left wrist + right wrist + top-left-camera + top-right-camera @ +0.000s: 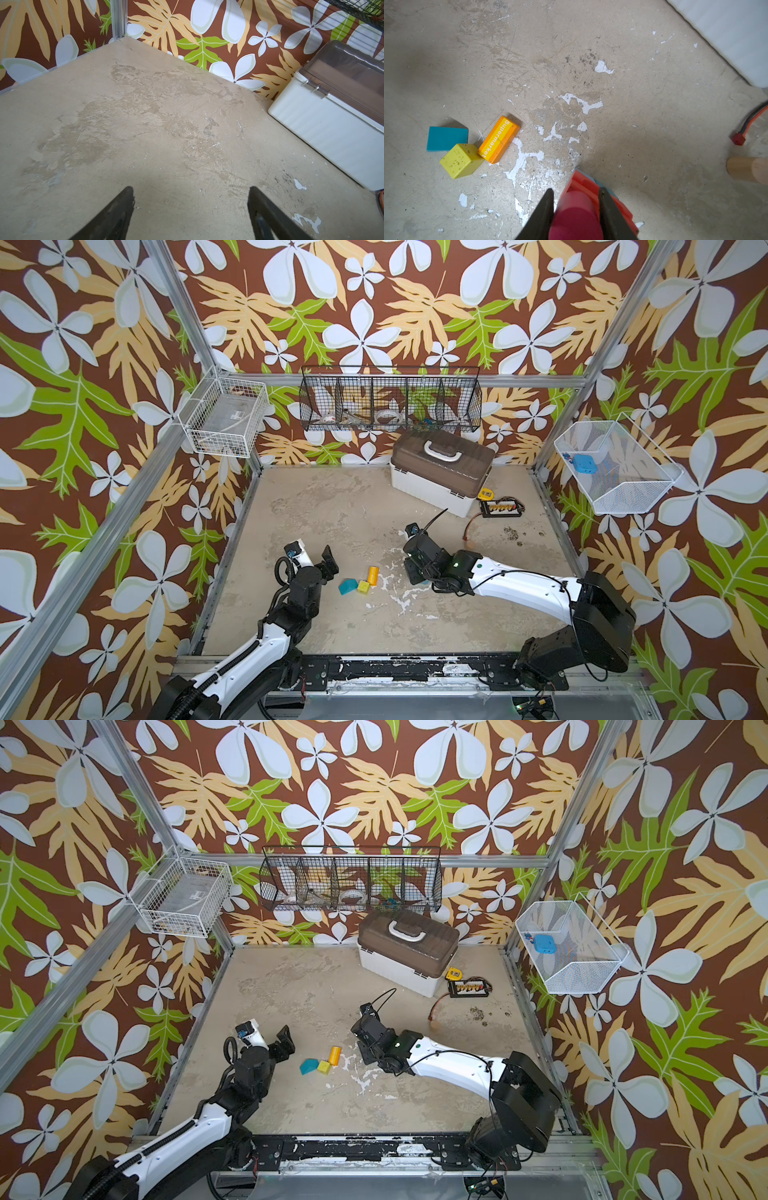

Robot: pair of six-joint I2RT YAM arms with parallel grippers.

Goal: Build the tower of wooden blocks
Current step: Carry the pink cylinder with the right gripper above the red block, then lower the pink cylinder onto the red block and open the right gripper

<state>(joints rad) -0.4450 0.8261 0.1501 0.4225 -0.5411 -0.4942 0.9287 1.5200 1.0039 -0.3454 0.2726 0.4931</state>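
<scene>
Right pincer (575, 189): straddles a pink cylinder (575, 216), fingers (544, 209) close along both its sides; pressing or just clear, cannot tell. Directly below: red block (583, 180), the seen part of the tower (623, 209). Between both pincers, flat on the table (332, 510): orange block (499, 139), yellow cube (462, 161) touching it, teal piece (446, 138) just beside the cube. On the pincer's far side from these, lying apart: bare-wood cylinder (746, 170). Left pincer (191, 188): gapes wide, grips nothing, points over bare table, near the teal piece.
</scene>
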